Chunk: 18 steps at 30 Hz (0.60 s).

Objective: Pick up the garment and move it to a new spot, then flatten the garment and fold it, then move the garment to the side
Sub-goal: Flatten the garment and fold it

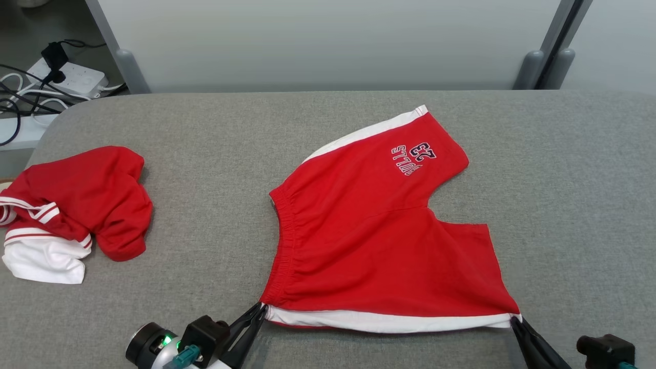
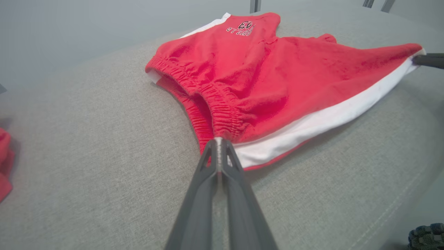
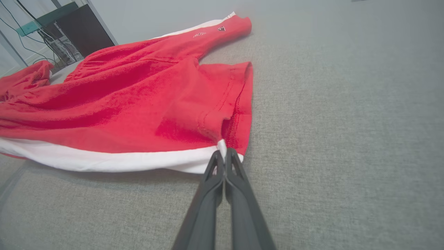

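Item: red soft-knit shorts point(image 1: 369, 241), white side stripe, gathered elastic waistband. They lie nearly flat on the grey woven tabletop point(image 1: 205, 154), spreading away ahead of my fingertips. My left gripper point(image 1: 260, 309) is pressed together, pinching the waistband corner at the stripe — my right gripper point(image 1: 514, 321) likewise pinches the leg-hem corner. A crumpled red-and-white garment point(image 1: 77, 210) lies well apart, out past my left gripper.

A crumpled red-and-white top point(image 1: 72, 210) sat bunched up near the left edge of the grey fabric-covered table point(image 1: 205, 154). Past the far left corner was a white power strip point(image 1: 72, 77) — black adapter plugged in, cables point(image 1: 15, 102) tangled beside it.
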Motion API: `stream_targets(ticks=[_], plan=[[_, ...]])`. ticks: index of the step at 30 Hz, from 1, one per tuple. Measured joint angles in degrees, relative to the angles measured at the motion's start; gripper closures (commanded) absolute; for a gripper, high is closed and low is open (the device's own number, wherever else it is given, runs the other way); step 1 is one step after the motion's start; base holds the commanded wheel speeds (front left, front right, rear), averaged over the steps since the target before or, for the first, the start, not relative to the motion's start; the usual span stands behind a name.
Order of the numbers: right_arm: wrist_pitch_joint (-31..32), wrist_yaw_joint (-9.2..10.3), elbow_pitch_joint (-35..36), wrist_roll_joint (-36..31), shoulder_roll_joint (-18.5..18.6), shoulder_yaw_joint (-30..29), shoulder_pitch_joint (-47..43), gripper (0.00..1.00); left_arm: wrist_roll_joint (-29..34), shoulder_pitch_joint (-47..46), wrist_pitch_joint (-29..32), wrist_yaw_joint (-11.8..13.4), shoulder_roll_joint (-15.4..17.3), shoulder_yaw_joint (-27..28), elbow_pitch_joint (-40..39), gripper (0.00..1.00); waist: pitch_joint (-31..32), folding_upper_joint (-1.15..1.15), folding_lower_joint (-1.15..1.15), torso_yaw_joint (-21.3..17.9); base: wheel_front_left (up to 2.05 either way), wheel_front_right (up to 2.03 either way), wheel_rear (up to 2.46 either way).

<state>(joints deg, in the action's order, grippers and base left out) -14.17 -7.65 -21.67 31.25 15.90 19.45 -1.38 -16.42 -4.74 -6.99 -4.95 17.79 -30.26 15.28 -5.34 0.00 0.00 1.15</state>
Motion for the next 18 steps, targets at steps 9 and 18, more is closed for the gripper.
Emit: stream_targets(ticks=[9, 18], plan=[[0.00, 0.00, 11.74, -2.31, 3.69, -4.71, -8.08, 1.00, -0.34, 6.10, 5.64, 2.43, 4.44, 0.63, -13.86, 1.00, 1.70, 0.00, 0.00, -1.53, 0.00, 0.00, 0.00], [0.00, -0.02, 24.70, -3.78, 4.70, -13.47, -19.17, 1.00, -1.68, 14.40, 15.68, 6.65, 9.15, 1.78, -34.01, 1.00, 1.43, 0.00, 0.00, -2.93, 0.00, 0.00, 0.00]])
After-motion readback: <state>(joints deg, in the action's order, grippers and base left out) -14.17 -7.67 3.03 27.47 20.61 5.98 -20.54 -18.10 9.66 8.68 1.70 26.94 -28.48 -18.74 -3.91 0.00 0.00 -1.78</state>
